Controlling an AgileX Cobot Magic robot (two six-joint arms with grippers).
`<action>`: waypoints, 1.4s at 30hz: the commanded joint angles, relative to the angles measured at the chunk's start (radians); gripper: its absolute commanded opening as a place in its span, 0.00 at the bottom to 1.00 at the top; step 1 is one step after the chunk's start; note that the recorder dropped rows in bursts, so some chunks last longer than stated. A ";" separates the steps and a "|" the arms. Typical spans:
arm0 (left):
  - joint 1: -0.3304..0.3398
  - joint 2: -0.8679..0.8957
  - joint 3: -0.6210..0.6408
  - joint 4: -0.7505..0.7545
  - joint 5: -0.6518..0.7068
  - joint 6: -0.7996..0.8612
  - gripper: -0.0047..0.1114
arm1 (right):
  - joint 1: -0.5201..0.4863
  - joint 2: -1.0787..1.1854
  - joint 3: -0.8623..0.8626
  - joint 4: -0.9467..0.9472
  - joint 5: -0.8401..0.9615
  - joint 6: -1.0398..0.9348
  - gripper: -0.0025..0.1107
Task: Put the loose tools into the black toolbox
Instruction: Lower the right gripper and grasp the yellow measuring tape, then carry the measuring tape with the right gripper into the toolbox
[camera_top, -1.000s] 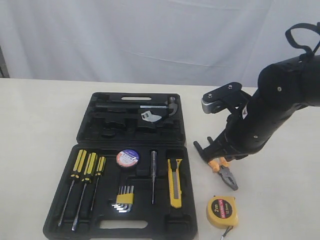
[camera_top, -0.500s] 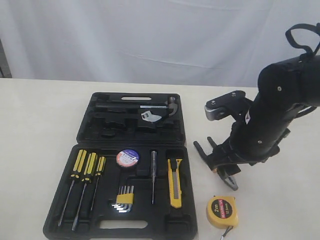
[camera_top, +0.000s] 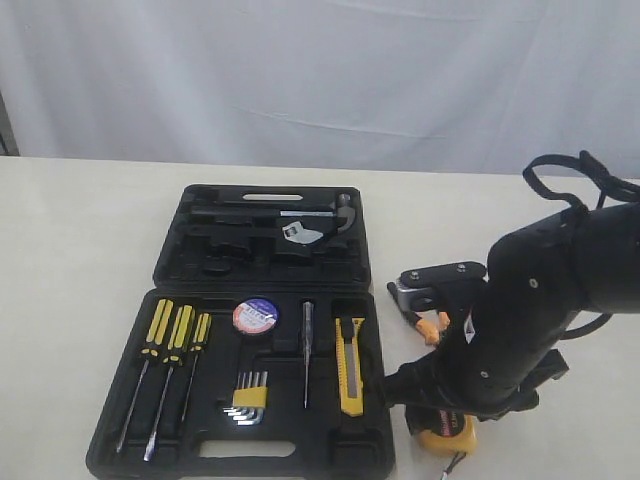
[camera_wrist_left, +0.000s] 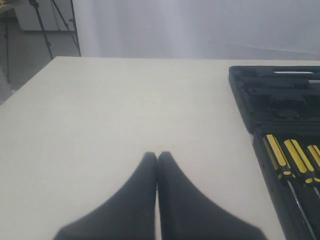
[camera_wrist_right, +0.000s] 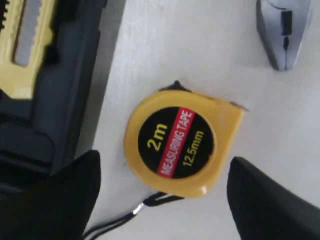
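Observation:
The yellow round tape measure (camera_wrist_right: 182, 142) lies on the table beside the black toolbox (camera_wrist_right: 50, 125). My right gripper (camera_wrist_right: 164, 165) hangs open just above it, one finger on each side, not touching. In the exterior view my right arm (camera_top: 520, 320) covers most of the tape measure (camera_top: 447, 434) and the pliers (camera_top: 432, 326), whose grey nose (camera_wrist_right: 284, 30) lies on the table. The utility knife (camera_top: 349, 366) and tape roll (camera_top: 255, 316) lie in recesses of the toolbox (camera_top: 330, 455). My left gripper (camera_wrist_left: 157, 156) is shut and empty over bare table, left of the toolbox (camera_wrist_left: 250, 100).
Three yellow-black screwdrivers (camera_top: 170, 345), a hex key set (camera_top: 248, 395) and a thin tester (camera_top: 307, 350) fill the toolbox's near half. A hammer (camera_top: 300, 212) lies in the far half. The tape measure's black cord (camera_wrist_right: 125, 220) trails on the table.
The right arm has swung down and toward the front, from above the pliers to above the tape measure, and its jaws have opened. The pliers stayed on the table.

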 joint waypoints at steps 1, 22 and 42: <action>-0.005 -0.001 0.003 -0.010 -0.010 -0.002 0.04 | 0.003 0.001 0.007 -0.031 -0.061 0.041 0.62; -0.005 -0.001 0.003 -0.010 -0.010 -0.002 0.04 | 0.003 0.094 0.007 -0.071 -0.086 0.087 0.62; -0.005 -0.001 0.003 -0.010 -0.010 -0.002 0.04 | 0.003 0.095 0.003 -0.088 -0.095 0.092 0.02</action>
